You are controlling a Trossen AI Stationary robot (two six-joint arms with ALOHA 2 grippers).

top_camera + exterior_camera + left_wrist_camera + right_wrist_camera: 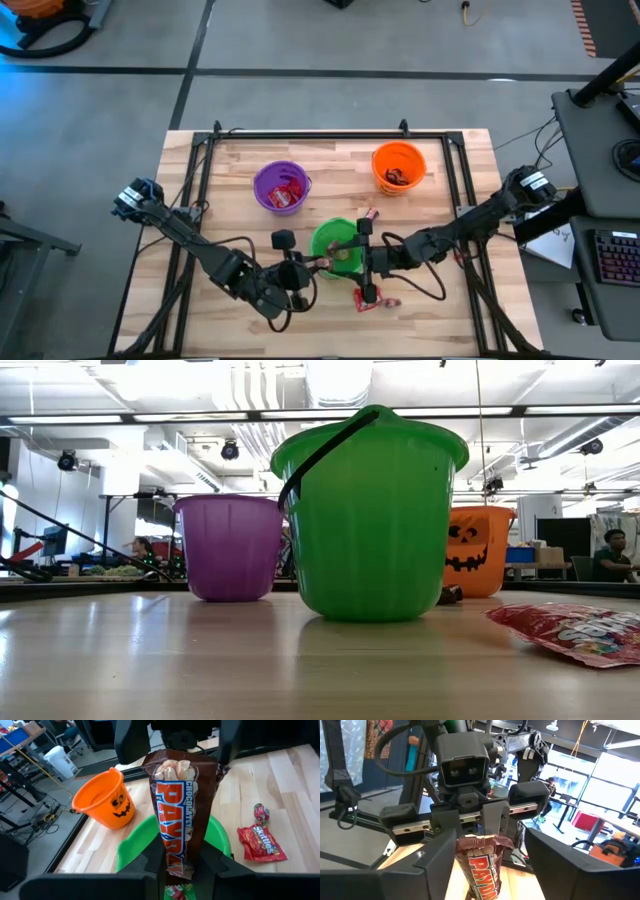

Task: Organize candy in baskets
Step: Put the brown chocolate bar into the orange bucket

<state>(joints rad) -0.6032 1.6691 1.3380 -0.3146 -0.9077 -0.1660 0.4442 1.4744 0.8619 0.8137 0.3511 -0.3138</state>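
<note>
While both arms meet over the green bucket (335,243), the left gripper (180,862) has its fingers clamped on one end of a brown PayDay bar (175,810), so it's clearly grasping that. The bar hangs in the air just above the bucket's mouth. The right gripper (487,857) faces it from the other side, its fingers spread wide on either side of the bar's far end and not pinching it, so that one's released.

On the high view, the purple bucket (280,186) sits toward the far left of the table (450,310) with red packets inside, and the orange pumpkin bucket (399,166) is at the far right with something dark in it. A red Skittles packet (261,843) lies on the wood just beside the green bucket, with a small red-wrapped sweet (260,812) near it. From the low view the green bucket stands nearest, upright, with the other two behind it.
</note>
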